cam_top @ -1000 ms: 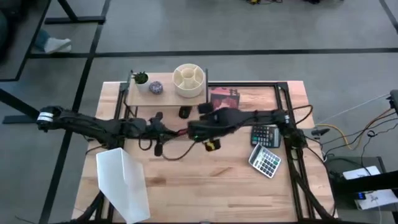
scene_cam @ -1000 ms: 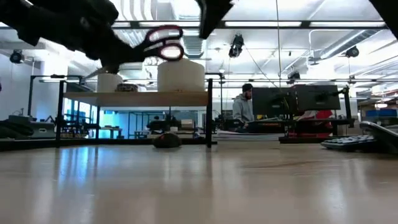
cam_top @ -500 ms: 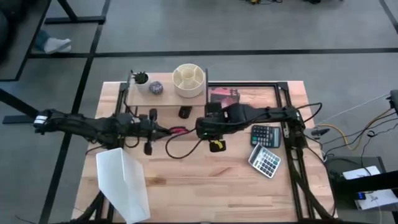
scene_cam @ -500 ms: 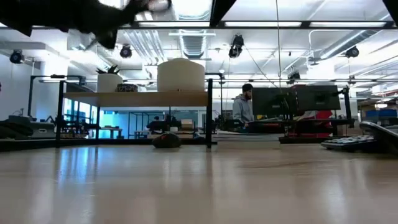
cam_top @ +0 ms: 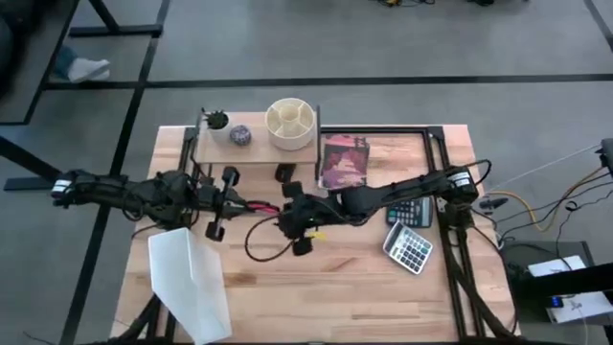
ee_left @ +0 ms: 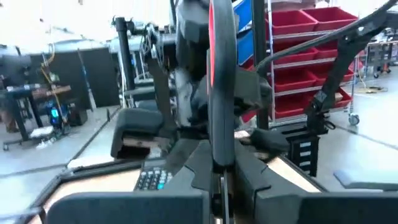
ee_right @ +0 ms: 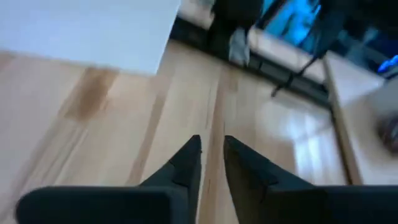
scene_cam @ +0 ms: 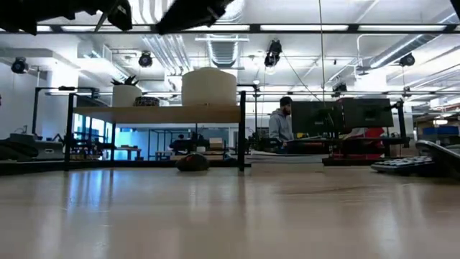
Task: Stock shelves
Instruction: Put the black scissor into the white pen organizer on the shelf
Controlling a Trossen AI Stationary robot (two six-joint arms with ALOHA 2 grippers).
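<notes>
The shelves (cam_top: 251, 146) stand at the table's far left, a light-wood board on black legs (scene_cam: 165, 114). A small plant (cam_top: 218, 122), a dark ball (cam_top: 239, 137) and a cream round organiser (cam_top: 291, 123) stand on the board. My left gripper (cam_top: 239, 204) hovers in front of the shelves, shut on red-handled scissors (cam_top: 266, 206). My right gripper (cam_top: 285, 223) is just right of the scissors, tipped down toward the table. Its fingers (ee_right: 211, 155) are a narrow gap apart with nothing between them. My left gripper pinches the scissors between its two fingers at the thin metal part (ee_left: 222, 185) just behind the handles. The fingers come level from the table's left and lie along the scissors. The red handles (ee_left: 221, 74) stick out past the fingertips toward the table's right, edge-on and lifted clear.
A white file holder (cam_top: 190, 283) stands at the near left. A book (cam_top: 345, 161) lies right of the shelves, with two calculators (cam_top: 410, 206) (cam_top: 410, 247) farther right. A small dark object (cam_top: 284, 173) lies by the shelves' front edge. A person (scene_cam: 282, 122) sits in the room behind.
My left gripper has gone up and a little toward the table's left edge with the scissors, which have left the low view. My right gripper has drawn away from the handles toward the near edge and tipped downward, uncovering the book.
</notes>
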